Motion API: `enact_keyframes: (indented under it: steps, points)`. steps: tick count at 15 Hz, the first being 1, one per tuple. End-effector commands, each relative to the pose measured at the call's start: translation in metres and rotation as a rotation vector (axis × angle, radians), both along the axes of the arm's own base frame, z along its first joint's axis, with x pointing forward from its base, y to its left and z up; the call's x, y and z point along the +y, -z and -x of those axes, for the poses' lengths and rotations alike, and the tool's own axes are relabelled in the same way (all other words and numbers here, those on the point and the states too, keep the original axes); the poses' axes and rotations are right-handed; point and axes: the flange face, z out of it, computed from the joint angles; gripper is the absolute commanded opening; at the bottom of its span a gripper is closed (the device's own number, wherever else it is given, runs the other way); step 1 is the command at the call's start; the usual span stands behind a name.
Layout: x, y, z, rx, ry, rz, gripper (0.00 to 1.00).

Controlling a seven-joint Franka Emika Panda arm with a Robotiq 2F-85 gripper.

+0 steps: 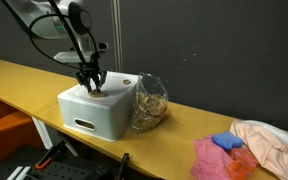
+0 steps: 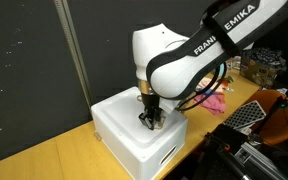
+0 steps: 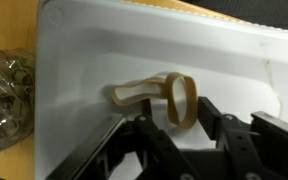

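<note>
The black, angular end effector has its two fingers parted by a moderate gap. Between them, in the wrist view, a tan rubber band stands up as a thick, matte oval loop. A flatter strip of the same tan rubber trails away from it along the top of the container. The loop sits between the fingers, but I cannot tell whether either finger presses on it. The fingertips themselves are visible in that view.

The band lies on top of a white rectangular plastic bin with smooth, slightly glossy walls and rounded corners. In both exterior views the end effector is above the closed top of the bin. From there the band shows at the fingers. A slot-shaped handhold shows on one side wall.

Just beside the bin sits a clear, crinkled plastic bag filled with a tangle of tan rubber bands; the bag touches the bin wall. Both rest on a long yellow counter with a smooth top. Well apart, at the far end of the counter, lie a soft pink cloth, a small blue cloth and a peach cloth, crumpled together and partly cut off by the frame.
</note>
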Motion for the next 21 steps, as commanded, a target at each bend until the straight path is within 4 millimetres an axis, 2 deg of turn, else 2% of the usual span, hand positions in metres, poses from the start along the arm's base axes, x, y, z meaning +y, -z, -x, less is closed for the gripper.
enact_keyframes:
  steps: [1, 2, 3, 7, 8, 11, 14, 17, 21]
  points:
    - [-0.005, 0.000, -0.002, -0.015, 0.004, -0.005, 0.44]
    - [-0.006, 0.000, -0.001, -0.014, 0.006, -0.005, 0.36]
    - [-0.007, -0.001, -0.001, -0.014, 0.008, -0.005, 0.34]
    - [-0.008, -0.002, 0.000, -0.015, 0.014, -0.007, 0.03]
    - [-0.008, -0.004, 0.000, -0.016, 0.014, -0.007, 0.00]
    - [-0.010, -0.017, 0.001, -0.032, 0.020, 0.002, 0.00]
    - [-0.024, -0.042, -0.005, -0.065, 0.042, 0.006, 0.01]
    - [-0.053, -0.064, -0.025, -0.102, 0.078, -0.001, 0.01]
    - [-0.101, -0.070, -0.061, -0.145, 0.126, -0.007, 0.01]
